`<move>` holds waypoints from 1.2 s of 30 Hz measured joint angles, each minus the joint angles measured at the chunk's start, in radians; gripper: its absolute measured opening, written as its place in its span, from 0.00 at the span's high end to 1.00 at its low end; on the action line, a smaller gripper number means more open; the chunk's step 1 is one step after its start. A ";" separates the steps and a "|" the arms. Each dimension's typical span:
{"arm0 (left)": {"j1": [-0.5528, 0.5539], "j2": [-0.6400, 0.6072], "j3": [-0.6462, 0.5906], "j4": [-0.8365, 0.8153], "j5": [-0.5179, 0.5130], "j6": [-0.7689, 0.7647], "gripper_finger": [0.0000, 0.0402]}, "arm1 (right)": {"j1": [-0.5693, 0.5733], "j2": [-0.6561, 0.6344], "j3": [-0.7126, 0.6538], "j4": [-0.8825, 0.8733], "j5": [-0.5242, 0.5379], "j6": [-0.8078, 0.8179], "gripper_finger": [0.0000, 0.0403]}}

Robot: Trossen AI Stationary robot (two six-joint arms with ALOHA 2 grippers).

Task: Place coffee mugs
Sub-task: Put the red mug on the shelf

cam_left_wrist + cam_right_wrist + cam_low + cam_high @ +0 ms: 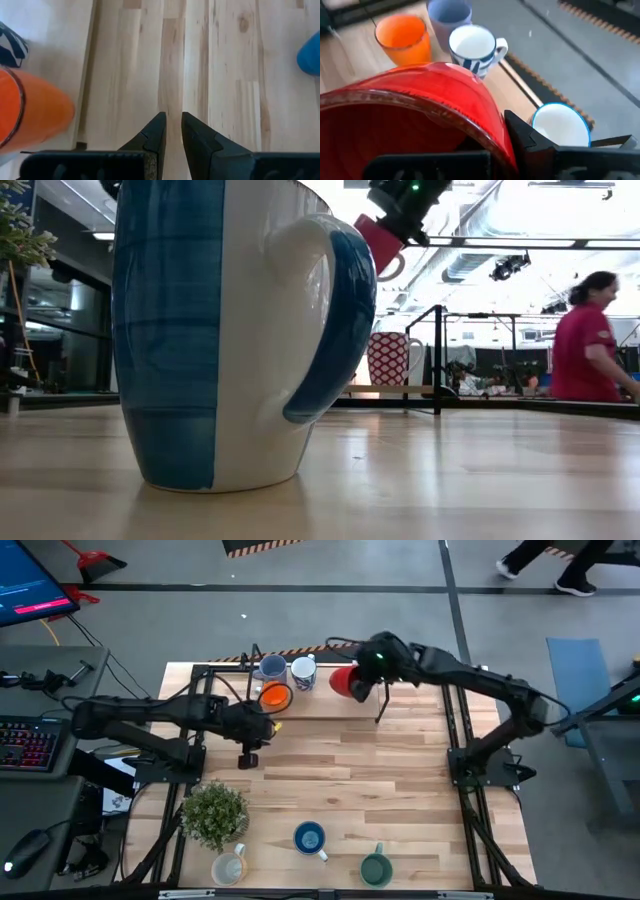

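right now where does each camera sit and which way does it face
High: overhead, looking straight down; both arms, left pincer empty above the table.
Low: table height, looking level past the blue mug; right pincer up top.
Left wrist: faces the boards; own fingers, slightly apart.
Right wrist: faces the back mugs; shut on the red mug.
Shared: high and low views both show the red mug.
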 joint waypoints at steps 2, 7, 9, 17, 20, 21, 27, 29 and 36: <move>0.000 -0.016 -0.012 0.001 0.000 0.000 0.87 | -0.012 0.068 0.104 -0.110 -0.018 -0.010 1.00; 0.000 -0.044 -0.019 0.004 0.000 0.001 0.87 | -0.033 0.232 0.325 -0.334 -0.054 -0.033 1.00; 0.000 -0.045 -0.019 0.009 0.000 0.000 0.87 | -0.036 0.287 0.395 -0.402 -0.057 -0.051 1.00; 0.000 -0.043 -0.020 0.042 -0.002 -0.015 0.87 | -0.036 0.422 0.493 -0.547 -0.080 -0.089 1.00; 0.000 -0.042 -0.020 0.068 -0.002 -0.017 0.87 | -0.036 0.421 0.445 -0.550 -0.072 -0.103 1.00; 0.000 -0.043 -0.019 0.072 -0.002 -0.017 0.87 | -0.039 0.421 0.426 -0.553 -0.073 -0.105 1.00; 0.000 -0.042 -0.019 0.089 -0.002 -0.017 0.87 | -0.047 0.416 0.330 -0.521 -0.085 -0.114 1.00; 0.000 -0.043 -0.019 0.089 -0.002 -0.017 0.87 | -0.053 0.416 0.290 -0.500 -0.097 -0.116 1.00; 0.000 -0.042 -0.019 0.089 -0.002 -0.024 0.87 | -0.082 0.416 0.211 -0.433 -0.115 -0.128 1.00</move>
